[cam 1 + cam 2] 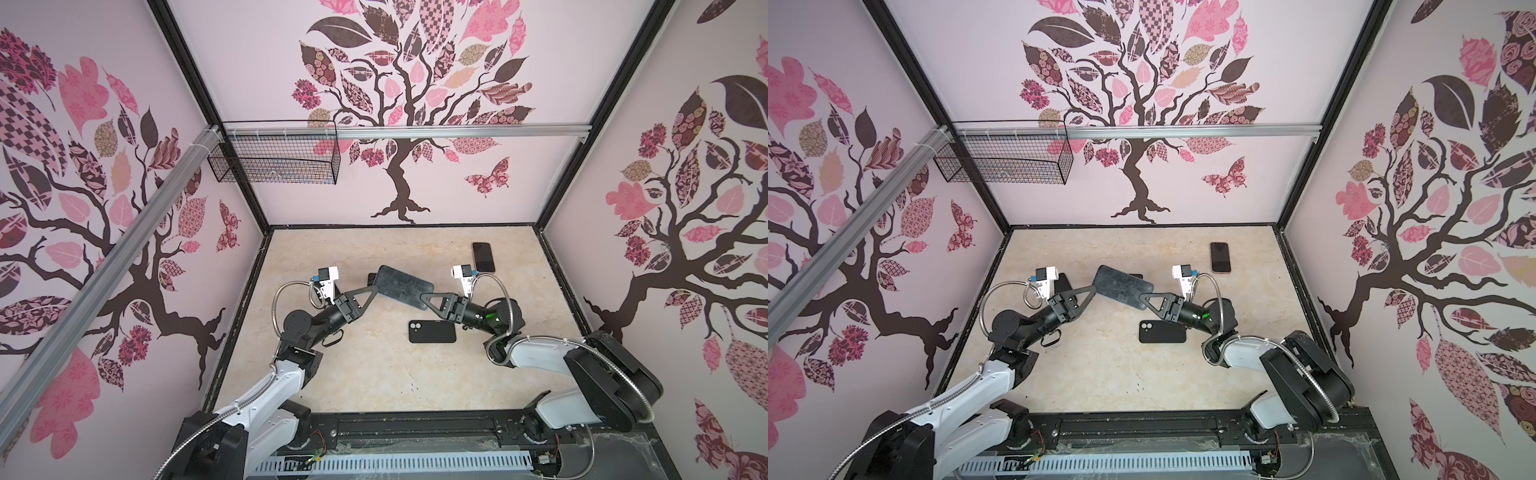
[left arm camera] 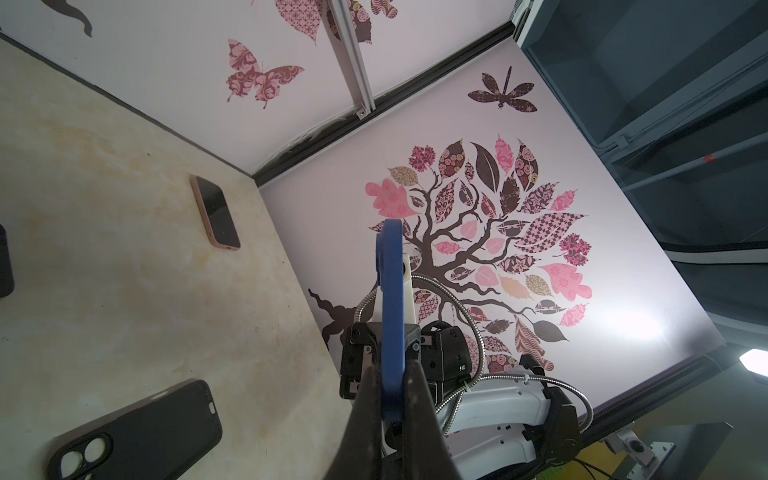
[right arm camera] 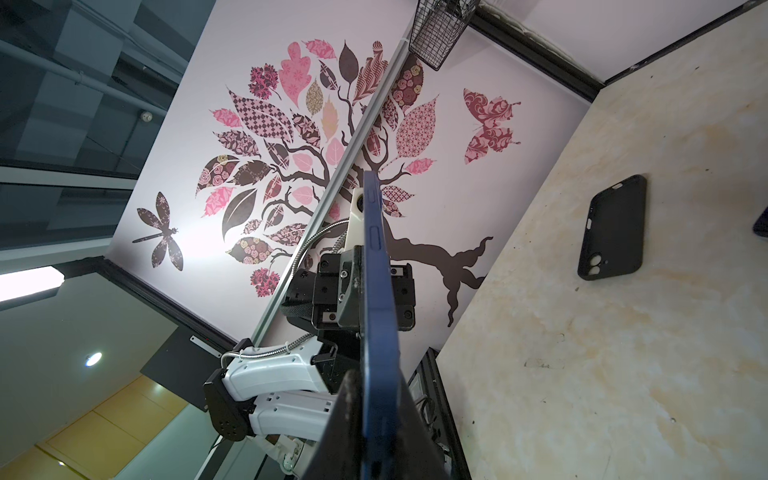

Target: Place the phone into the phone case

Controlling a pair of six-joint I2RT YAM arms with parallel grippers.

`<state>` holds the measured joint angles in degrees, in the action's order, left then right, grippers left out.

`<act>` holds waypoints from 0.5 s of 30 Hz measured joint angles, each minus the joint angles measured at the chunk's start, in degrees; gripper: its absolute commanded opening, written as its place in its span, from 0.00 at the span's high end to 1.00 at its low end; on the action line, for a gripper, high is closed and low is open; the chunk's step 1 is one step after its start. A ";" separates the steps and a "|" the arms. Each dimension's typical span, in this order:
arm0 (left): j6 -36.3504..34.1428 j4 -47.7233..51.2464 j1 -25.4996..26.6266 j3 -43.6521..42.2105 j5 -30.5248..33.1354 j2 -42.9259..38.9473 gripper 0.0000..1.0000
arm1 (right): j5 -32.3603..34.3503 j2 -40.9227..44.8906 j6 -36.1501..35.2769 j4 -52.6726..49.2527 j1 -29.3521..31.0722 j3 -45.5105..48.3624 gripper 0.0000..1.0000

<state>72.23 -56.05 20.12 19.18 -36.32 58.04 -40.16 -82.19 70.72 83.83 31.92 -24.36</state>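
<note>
Two pincers grasp one phone between them, held clear of the marbled beige surface. The left pincer is clenched on one short end and the right pincer on the opposite end. The phone is a flat, rounded slab with a dark scuffed face and a matte blue rim; the matte black phone case, with round camera cut-outs, lies flat near the right pincer.

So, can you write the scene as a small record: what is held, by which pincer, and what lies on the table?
held: blue phone, off the table, dark face up
left pincer: shut on one end
right pincer: shut on the opposite end
black case: flat on table, back up, near right pincer
second case: flat, beyond left pincer
pink phone: flat, far right, screen up
</note>
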 measured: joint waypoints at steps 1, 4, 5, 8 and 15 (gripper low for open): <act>-0.02 -0.13 0.00 -0.09 0.00 -0.02 0.93 | -0.02 0.07 0.02 0.00 0.04 0.00 0.87; -0.24 -0.28 0.00 -0.20 0.00 -0.02 0.84 | -0.09 0.15 0.00 -0.02 0.04 0.00 0.88; -0.31 -0.26 0.00 -0.20 0.04 -0.04 0.81 | -0.15 0.15 -0.02 -0.02 0.04 0.00 0.90; -0.35 -0.37 0.00 -0.35 0.04 -0.04 0.72 | -0.35 0.17 -0.17 -0.46 0.04 0.00 0.94; -0.50 -0.44 0.00 -0.87 0.00 -0.02 0.48 | -0.11 2.05 -2.23 -5.88 0.04 0.00 1.00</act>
<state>71.72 -56.49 20.12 18.31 -36.32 58.02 -40.27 -80.14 68.49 77.95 31.97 -24.36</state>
